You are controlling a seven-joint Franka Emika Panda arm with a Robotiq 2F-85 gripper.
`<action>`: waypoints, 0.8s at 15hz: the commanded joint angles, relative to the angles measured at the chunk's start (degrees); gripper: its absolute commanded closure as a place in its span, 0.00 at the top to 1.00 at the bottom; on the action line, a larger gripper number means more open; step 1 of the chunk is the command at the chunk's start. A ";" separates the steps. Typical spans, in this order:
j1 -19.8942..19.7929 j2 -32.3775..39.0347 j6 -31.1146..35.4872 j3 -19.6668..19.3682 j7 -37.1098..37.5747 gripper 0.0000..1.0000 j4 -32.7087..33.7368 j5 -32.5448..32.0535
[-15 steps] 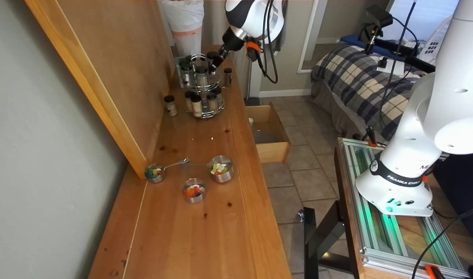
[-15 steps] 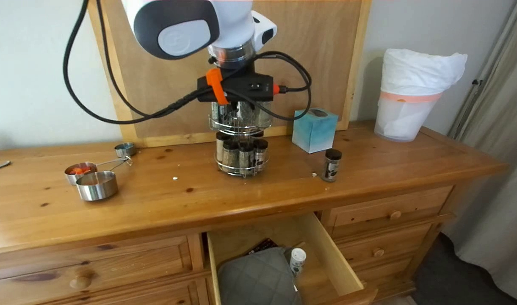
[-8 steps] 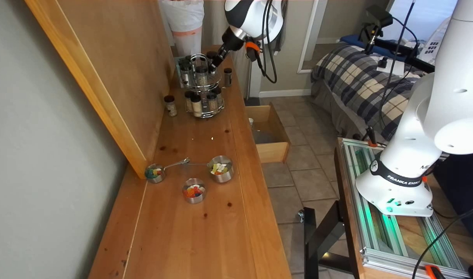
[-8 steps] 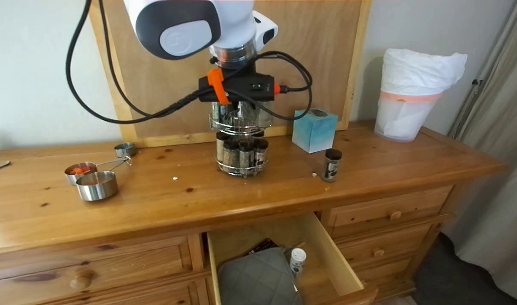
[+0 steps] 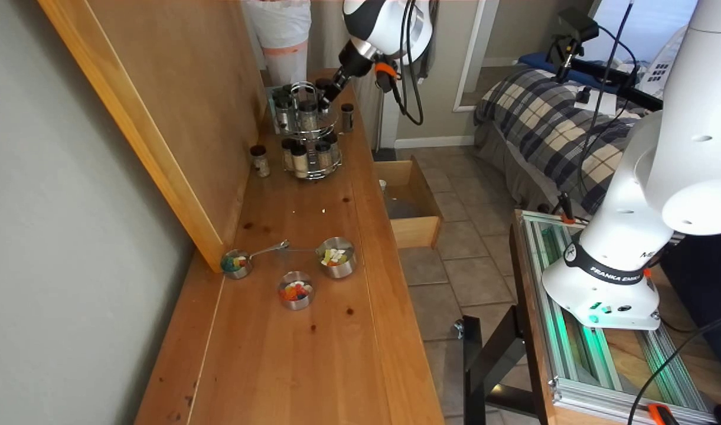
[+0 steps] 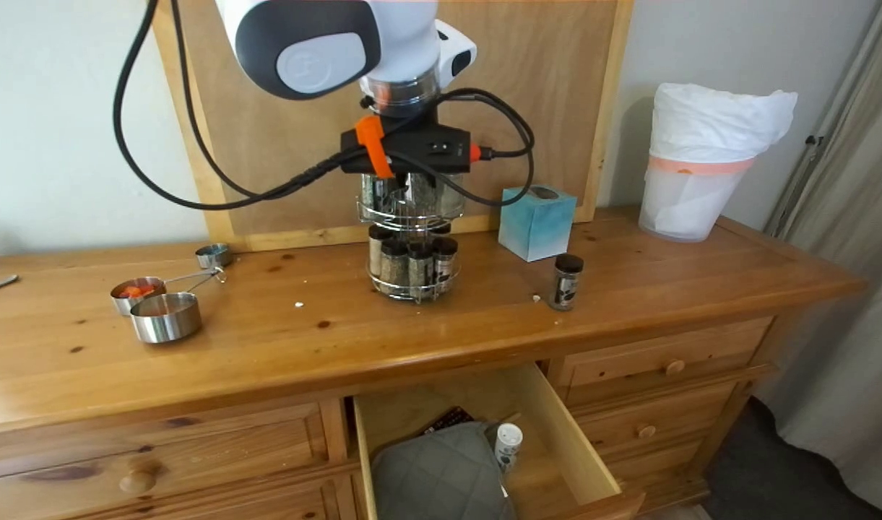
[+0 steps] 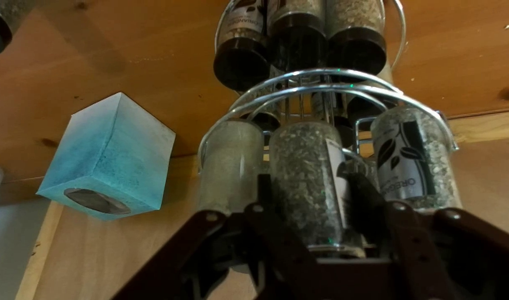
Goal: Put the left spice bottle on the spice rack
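The spice rack (image 5: 320, 133) is a two-tier round wire rack full of dark-capped jars. It shows in both exterior views (image 6: 410, 295) and in the wrist view (image 7: 321, 88). My gripper (image 7: 308, 185) is at its upper tier, its fingers against both sides of a clear jar of dried green herbs (image 7: 306, 166). This jar stands within the upper ring; its capped end is hidden by the gripper. It may be the left spice bottle, but I cannot tell for sure. A loose dark-capped jar (image 5: 260, 162) stands beside the rack by the back board.
Another loose jar (image 6: 565, 283) stands right of the rack near a blue tissue box (image 6: 536, 225). Metal measuring cups (image 5: 337, 258) lie along the dresser top. A drawer (image 6: 578, 458) hangs open below. A white bin (image 6: 693, 188) stands at the far end.
The arm and hand have shifted very slightly to the right in an exterior view. The rack, the loose jars and everything else look unmoved.
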 commanded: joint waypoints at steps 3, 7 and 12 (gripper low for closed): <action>-0.32 0.53 -3.04 -0.76 0.64 0.23 -0.21 -1.12; -0.32 0.09 -4.00 -1.10 0.44 0.23 -0.42 -0.89; -0.14 -0.69 -4.95 -1.52 0.59 0.23 -1.07 -1.39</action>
